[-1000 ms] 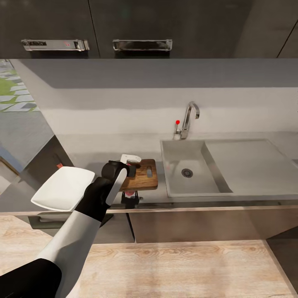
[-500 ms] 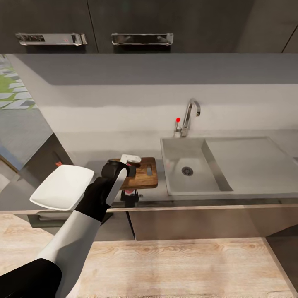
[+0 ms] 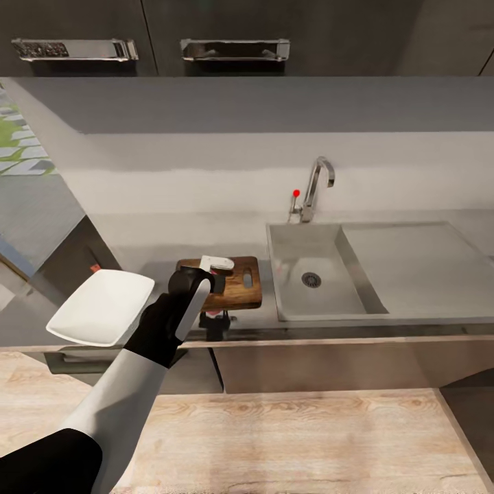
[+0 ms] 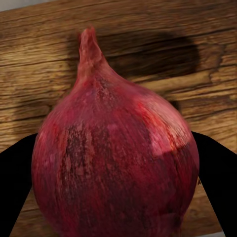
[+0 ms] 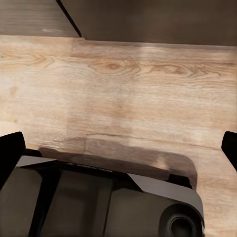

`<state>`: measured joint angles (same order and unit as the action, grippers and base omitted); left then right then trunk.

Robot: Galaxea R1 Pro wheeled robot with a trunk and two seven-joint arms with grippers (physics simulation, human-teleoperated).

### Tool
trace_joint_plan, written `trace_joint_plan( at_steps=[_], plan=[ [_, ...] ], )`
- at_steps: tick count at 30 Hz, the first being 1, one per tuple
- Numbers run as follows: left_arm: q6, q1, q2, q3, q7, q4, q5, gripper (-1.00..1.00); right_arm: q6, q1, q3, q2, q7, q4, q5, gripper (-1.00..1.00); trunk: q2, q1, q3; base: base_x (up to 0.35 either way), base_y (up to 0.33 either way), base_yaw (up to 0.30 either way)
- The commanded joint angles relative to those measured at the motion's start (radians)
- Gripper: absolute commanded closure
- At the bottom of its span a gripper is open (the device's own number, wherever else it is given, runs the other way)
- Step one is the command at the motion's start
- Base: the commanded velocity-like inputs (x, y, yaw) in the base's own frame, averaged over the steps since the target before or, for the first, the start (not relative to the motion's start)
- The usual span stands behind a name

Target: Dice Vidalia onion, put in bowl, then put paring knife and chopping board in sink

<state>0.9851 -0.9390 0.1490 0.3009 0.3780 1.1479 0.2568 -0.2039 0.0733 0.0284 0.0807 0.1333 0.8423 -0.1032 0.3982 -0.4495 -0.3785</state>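
Note:
A dark red onion (image 4: 116, 148) sits between the two black fingers of my left gripper (image 4: 116, 185), which is shut on it. Behind it is the brown wooden chopping board (image 4: 44, 64). In the head view the left arm reaches to the chopping board (image 3: 240, 285) on the grey countertop (image 3: 171, 240), and the left gripper (image 3: 216, 321) holds the onion (image 3: 217, 313) at the board's front edge. The white squarish bowl (image 3: 103, 305) stands left of the arm. The sink (image 3: 312, 302) lies right of the board, its basin bare. The paring knife is hidden. My right gripper (image 5: 118, 148) is open over the floor.
A chrome tap (image 3: 317, 185) with a red knob stands behind the basin, and the drainboard (image 3: 418, 257) spreads to its right. Dark wall cabinets (image 3: 233, 27) hang above. Pale wood floor (image 3: 288, 439) lies in front of the counter. My base (image 5: 98, 202) shows under the right gripper.
The kitchen in the head view has shifted a little, so the camera moved. The left arm and the board have moved relative to each other.

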Motion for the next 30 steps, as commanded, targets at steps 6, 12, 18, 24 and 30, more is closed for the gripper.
trace_joint_plan(
  at_steps=[6,12,18,24,30],
  plan=[
    [0.003,-0.001,0.0,0.001,0.01,0.0,0.01,1.0,-0.002,0.0,-0.002,0.001,0.002,0.001,-0.01,-1.0,0.002,-0.001,-0.011,0.0,0.0,0.0],
    [0.003,-0.001,0.0,0.001,0.01,0.0,0.01,1.0,-0.002,0.0,-0.002,0.001,0.002,0.001,-0.01,-1.0,0.002,-0.001,-0.021,0.0,0.0,0.0],
    [0.003,-0.001,0.0,0.001,0.01,0.0,0.01,1.0,-0.002,0.0,-0.002,0.001,0.002,0.001,-0.01,-1.0,0.002,-0.001,-0.025,0.0,0.0,0.0],
    [0.003,-0.001,0.0,0.001,0.01,-0.001,0.01,1.0,-0.003,0.0,-0.002,-0.001,0.002,0.001,-0.011,-1.0,0.002,-0.001,-0.025,0.0,0.0,0.0],
    [0.003,-0.001,0.0,0.001,0.01,-0.001,0.01,1.0,-0.002,0.0,-0.002,-0.001,0.002,0.001,-0.012,-1.0,0.002,-0.001,-0.025,0.036,0.0,0.0]
  ],
)
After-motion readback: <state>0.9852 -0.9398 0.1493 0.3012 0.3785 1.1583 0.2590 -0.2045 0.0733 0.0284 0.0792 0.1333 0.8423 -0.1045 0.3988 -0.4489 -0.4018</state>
